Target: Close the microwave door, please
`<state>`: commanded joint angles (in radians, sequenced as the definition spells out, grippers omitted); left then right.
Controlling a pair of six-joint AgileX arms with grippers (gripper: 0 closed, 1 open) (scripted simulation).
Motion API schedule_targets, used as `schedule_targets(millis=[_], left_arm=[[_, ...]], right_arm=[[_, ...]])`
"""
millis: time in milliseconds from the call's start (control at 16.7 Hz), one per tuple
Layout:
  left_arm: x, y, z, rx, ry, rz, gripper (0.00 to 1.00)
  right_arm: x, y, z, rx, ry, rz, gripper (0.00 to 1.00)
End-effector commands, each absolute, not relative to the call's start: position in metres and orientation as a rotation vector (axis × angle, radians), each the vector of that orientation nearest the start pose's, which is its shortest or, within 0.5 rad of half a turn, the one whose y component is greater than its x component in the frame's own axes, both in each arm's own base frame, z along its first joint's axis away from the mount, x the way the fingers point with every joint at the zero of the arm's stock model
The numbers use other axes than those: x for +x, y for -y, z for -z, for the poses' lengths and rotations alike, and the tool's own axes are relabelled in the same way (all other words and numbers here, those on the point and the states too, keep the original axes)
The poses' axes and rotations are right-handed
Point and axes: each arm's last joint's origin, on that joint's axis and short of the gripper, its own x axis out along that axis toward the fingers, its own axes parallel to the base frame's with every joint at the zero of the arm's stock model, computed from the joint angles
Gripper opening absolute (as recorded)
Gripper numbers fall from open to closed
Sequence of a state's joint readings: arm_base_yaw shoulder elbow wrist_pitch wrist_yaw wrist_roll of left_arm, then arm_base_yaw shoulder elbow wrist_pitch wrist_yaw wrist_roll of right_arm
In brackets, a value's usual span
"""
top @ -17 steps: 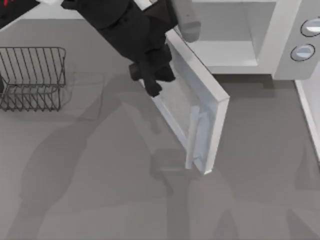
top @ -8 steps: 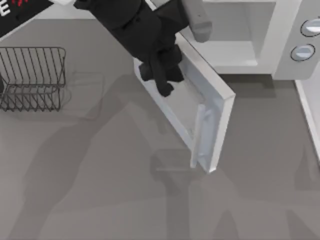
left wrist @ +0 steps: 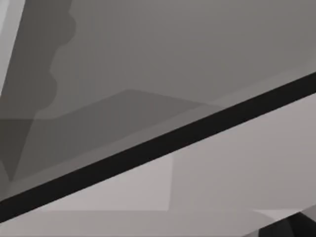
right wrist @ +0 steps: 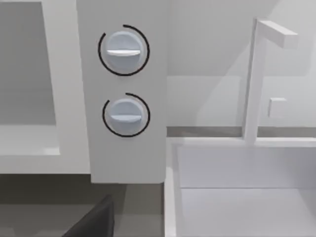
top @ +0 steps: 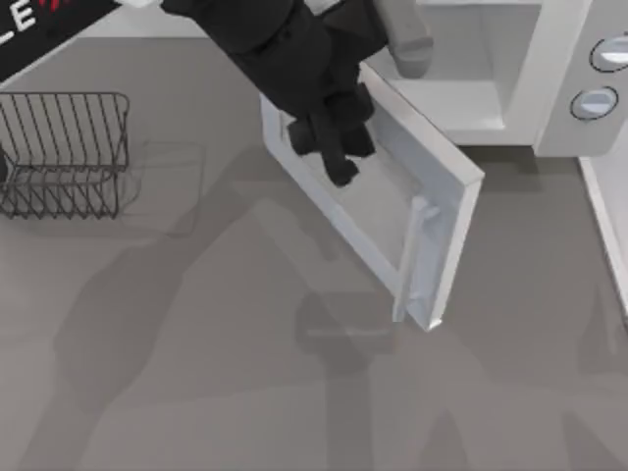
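The microwave is a big white box at the back right, its pale cavity exposed. Two round grey knobs sit on its front panel. The microwave door stands partly open, slanting out from the cavity's left side toward the table's middle, with its pale bar handle near the free edge. My left gripper, black, presses against the door's outer face near the hinge side. A dark piece of my right gripper shows low in the right wrist view, facing the knob panel.
A dark wire rack stands at the left edge of the grey table. A white basin with an upright white post sits right of the microwave. In the left wrist view a black band crosses grey surfaces.
The left gripper has moved to the right, and the door has swung with it, its free edge shifting right toward the microwave's front.
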<state>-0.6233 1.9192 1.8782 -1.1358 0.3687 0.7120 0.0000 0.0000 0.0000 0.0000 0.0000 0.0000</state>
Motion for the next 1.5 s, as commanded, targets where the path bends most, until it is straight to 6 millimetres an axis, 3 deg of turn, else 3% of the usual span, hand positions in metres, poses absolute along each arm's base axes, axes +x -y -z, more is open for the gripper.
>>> schedule_targets(millis=[240, 480, 1020, 1320, 1500], left_arm=[[0.321, 0.252, -0.308, 0.719, -0.861, 1.263, 0.00], [0.322, 0.250, -0.308, 0.717, -0.864, 1.262, 0.00], [0.316, 0.273, -0.271, 0.710, -1.047, 1.325, 0.00], [0.320, 0.271, -0.304, 0.716, -0.885, 1.269, 0.00], [0.321, 0.270, -0.309, 0.716, -0.862, 1.260, 0.00]], right_arm=[[0.106, 0.001, -0.160, 0.000, 0.000, 0.000, 1.00], [0.106, 0.001, -0.160, 0.000, 0.000, 0.000, 1.00], [0.106, 0.001, -0.160, 0.000, 0.000, 0.000, 1.00], [0.106, 0.001, -0.160, 0.000, 0.000, 0.000, 1.00], [0.106, 0.001, -0.160, 0.000, 0.000, 0.000, 1.00]])
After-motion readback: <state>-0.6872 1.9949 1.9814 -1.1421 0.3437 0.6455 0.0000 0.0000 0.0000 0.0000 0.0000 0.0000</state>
